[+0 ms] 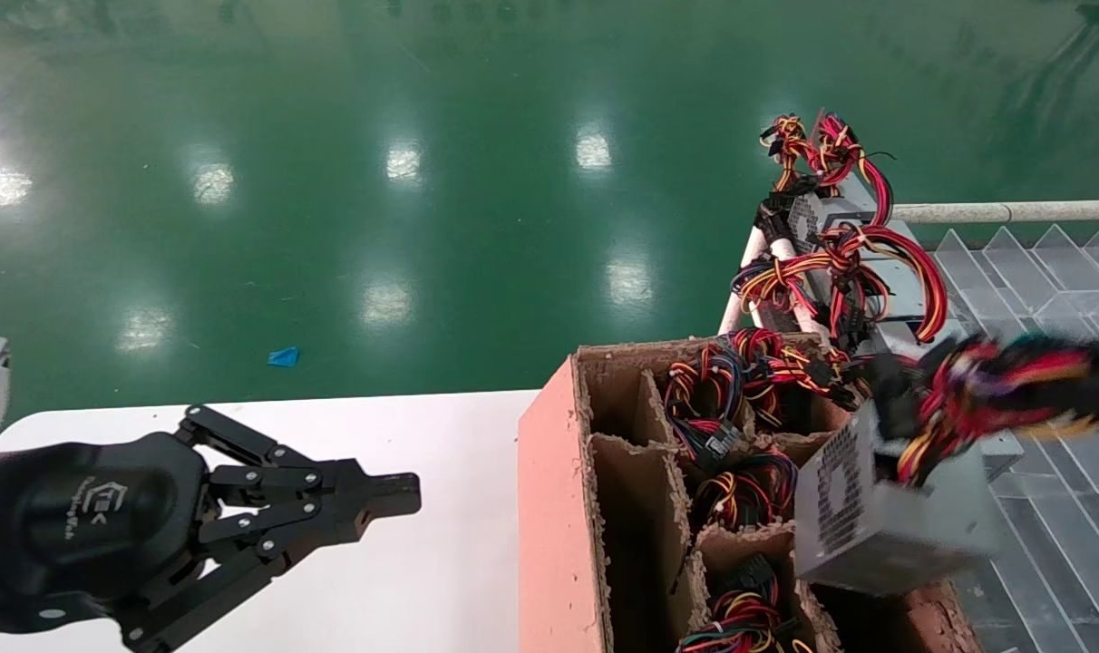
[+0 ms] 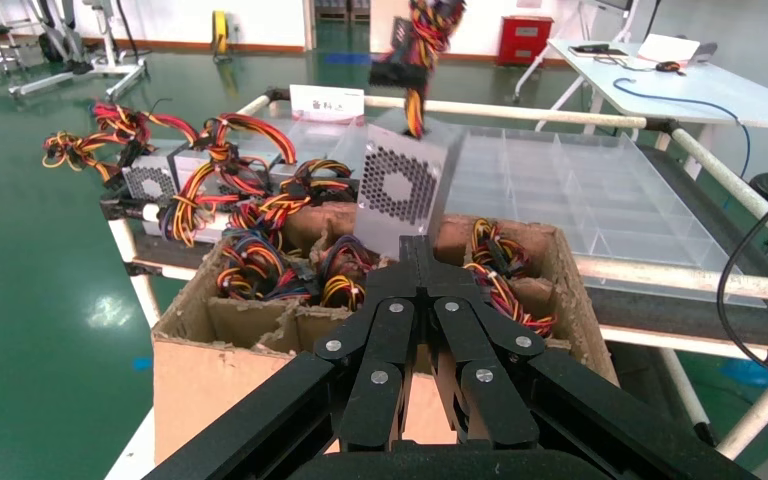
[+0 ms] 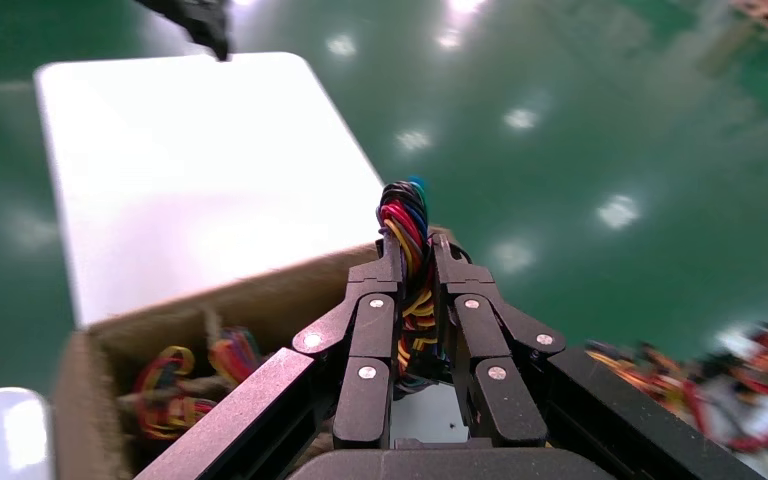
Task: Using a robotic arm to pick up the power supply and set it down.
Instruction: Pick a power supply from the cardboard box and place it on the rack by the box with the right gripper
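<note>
Silver-grey and tilted, the power supply (image 1: 885,517) hangs in the air over the 3 o'clock rim of the pinkish-brown cardboard box (image 1: 559,508), its perforated vent side turned toward the robot's left. In the head view it sits at about 4 o'clock. Its wire bundle (image 1: 976,390) of red, yellow and black runs up and toward 3 o'clock into the right gripper (image 3: 415,262), whose two fingers are clamped tight on the wires; the right wrist view shows the bundle pinched between them, with the box top just below. In the head view that arm is blurred at the 3 o'clock edge.

The box is divided by cardboard walls into compartments, several of which hold more coiled wire bundles. Beyond it, toward 1 o'clock, other power supplies (image 1: 840,245) lie in a row on a rack of white tubes, beside clear plastic trays (image 1: 1048,272).

The left gripper (image 1: 395,497) rests at 8 o'clock over the white table (image 1: 441,580), well apart from the box, its fingertips pressed together on nothing and pointing toward the box. From the left wrist view the fan grille (image 2: 400,185) of the lifted unit shows above the far side of the box. A green glossy floor (image 1: 423,181) lies beyond the table.
</note>
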